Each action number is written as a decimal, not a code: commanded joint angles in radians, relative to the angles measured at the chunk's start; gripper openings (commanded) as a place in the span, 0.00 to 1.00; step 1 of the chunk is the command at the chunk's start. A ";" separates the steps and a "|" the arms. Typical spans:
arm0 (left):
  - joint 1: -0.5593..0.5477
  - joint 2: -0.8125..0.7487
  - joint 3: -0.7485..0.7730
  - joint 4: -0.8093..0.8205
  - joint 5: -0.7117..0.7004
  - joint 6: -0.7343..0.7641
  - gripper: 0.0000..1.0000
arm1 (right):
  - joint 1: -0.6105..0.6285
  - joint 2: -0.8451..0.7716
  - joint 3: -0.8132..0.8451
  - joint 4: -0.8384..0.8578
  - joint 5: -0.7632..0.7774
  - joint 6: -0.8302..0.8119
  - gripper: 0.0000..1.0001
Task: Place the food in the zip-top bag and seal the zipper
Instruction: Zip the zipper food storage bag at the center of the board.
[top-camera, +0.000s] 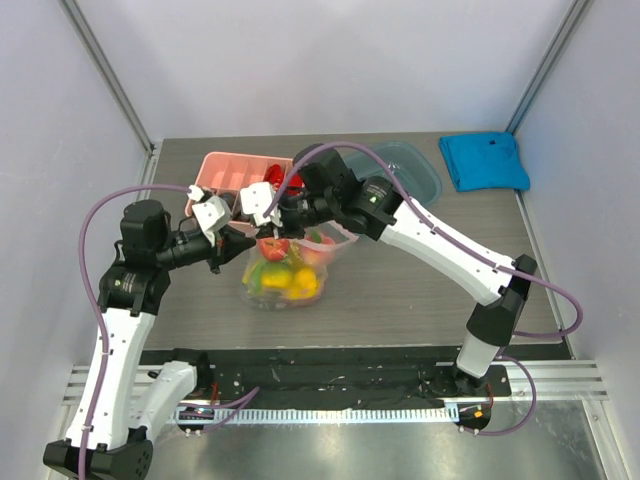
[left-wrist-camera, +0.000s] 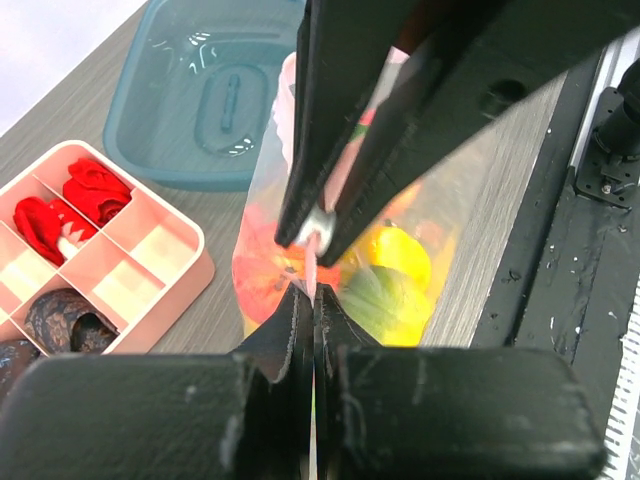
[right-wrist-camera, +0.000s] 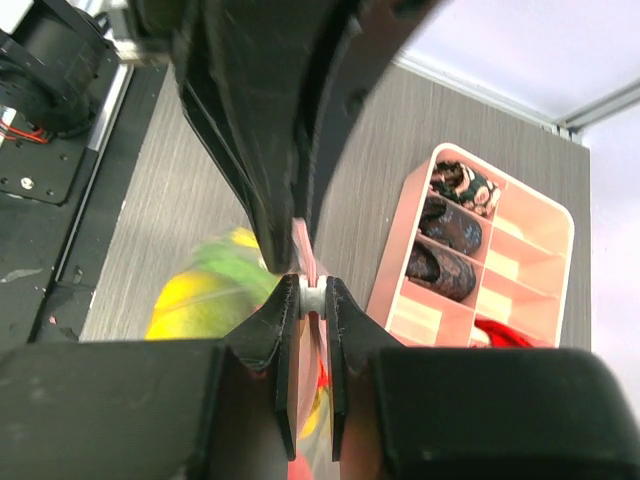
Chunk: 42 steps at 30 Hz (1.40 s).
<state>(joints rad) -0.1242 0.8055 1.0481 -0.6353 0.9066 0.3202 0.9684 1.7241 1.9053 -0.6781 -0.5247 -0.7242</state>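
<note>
At the centre of both wrist views, we see the left gripper (left-wrist-camera: 313, 305) and right gripper (right-wrist-camera: 313, 297) both clamped on the zipper (left-wrist-camera: 312, 268); a skewed pull may slip it free, leaving the zip-top bag (left-wrist-camera: 450, 210) unsealed.

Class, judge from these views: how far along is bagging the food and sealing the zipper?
Done: the food sits inside the bag. In hand: the left gripper and right gripper both pinch the zipper. Left: finishing the seal; how much is closed cannot be told.

The clear plastic zip-top bag (top-camera: 300, 285) looked glossy and crinkled. The grey wood-grain table (top-camera: 400, 300) was matt; the blue cloth (top-camera: 484, 160), soft.
</note>
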 joint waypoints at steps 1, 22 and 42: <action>-0.002 -0.032 0.013 0.077 0.015 -0.017 0.00 | -0.063 -0.046 0.006 -0.064 0.077 -0.020 0.04; 0.000 -0.023 0.004 0.158 -0.035 -0.092 0.00 | -0.250 -0.098 -0.021 -0.370 0.046 -0.122 0.04; 0.001 0.012 -0.008 0.206 -0.040 -0.110 0.00 | -0.434 -0.225 -0.232 -0.537 0.094 -0.277 0.04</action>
<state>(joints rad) -0.1299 0.8192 1.0256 -0.5255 0.8639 0.2150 0.5732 1.5574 1.7180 -1.1332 -0.5232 -0.9604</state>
